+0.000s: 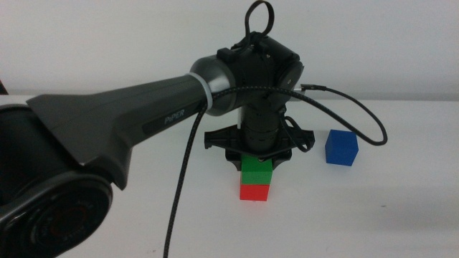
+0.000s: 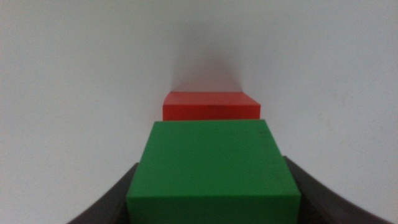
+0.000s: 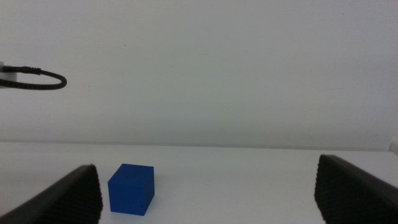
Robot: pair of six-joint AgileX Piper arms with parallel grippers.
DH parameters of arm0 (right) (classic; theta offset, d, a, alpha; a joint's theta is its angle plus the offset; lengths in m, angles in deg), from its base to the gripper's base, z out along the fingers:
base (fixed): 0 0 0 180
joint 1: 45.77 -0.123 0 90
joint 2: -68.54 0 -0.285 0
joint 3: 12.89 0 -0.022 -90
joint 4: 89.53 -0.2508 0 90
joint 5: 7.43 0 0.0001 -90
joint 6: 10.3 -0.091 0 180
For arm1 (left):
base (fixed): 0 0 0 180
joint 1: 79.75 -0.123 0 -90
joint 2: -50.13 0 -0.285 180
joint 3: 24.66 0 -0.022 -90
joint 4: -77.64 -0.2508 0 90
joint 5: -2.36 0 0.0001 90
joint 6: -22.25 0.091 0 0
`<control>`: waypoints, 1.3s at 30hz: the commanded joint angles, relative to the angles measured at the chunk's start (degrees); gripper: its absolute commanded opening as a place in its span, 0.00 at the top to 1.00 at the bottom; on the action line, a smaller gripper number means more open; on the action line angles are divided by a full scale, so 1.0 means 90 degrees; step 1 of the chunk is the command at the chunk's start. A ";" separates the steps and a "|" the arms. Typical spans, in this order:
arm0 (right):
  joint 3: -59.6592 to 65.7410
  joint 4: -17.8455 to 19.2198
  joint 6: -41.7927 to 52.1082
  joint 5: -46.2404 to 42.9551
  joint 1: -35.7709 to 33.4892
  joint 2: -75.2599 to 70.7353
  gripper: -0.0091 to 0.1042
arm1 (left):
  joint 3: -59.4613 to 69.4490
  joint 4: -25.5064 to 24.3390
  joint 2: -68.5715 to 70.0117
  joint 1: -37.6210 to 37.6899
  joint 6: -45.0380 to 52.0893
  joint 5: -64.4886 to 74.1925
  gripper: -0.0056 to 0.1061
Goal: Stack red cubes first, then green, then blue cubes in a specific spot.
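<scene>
Two jaws of the left gripper (image 1: 256,159) clench the green cube (image 1: 256,172) — red cube (image 1: 254,192) directly beneath; right gripper (image 3: 205,205) gapes wide, blue cube (image 3: 131,188) ahead.

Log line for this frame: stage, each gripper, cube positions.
stage: green on red | left gripper: shut on green cube, atop red cube | right gripper: open, waiting, facing blue cube | blue cube: alone on table
</scene>
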 commanded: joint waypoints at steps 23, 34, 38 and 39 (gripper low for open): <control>0.0289 0.0059 0.0007 -0.0030 0.0051 -0.0242 0.12 | -0.0042 0.0131 -0.0208 -0.0006 0.0362 -0.0134 0.57; 0.0289 0.0059 0.0007 -0.0030 0.0051 -0.0242 0.12 | -0.0042 -0.0019 -0.0208 -0.0006 0.0380 -0.0207 0.28; 0.0289 0.0059 0.0007 -0.0030 0.0051 -0.0242 0.12 | -0.0042 -0.0193 0.0011 -0.0006 0.0538 -0.0115 0.19; 0.0289 0.0059 0.0007 -0.0030 0.0051 -0.0242 0.12 | -0.0042 -0.0239 0.0109 -0.0006 0.0587 -0.0082 0.16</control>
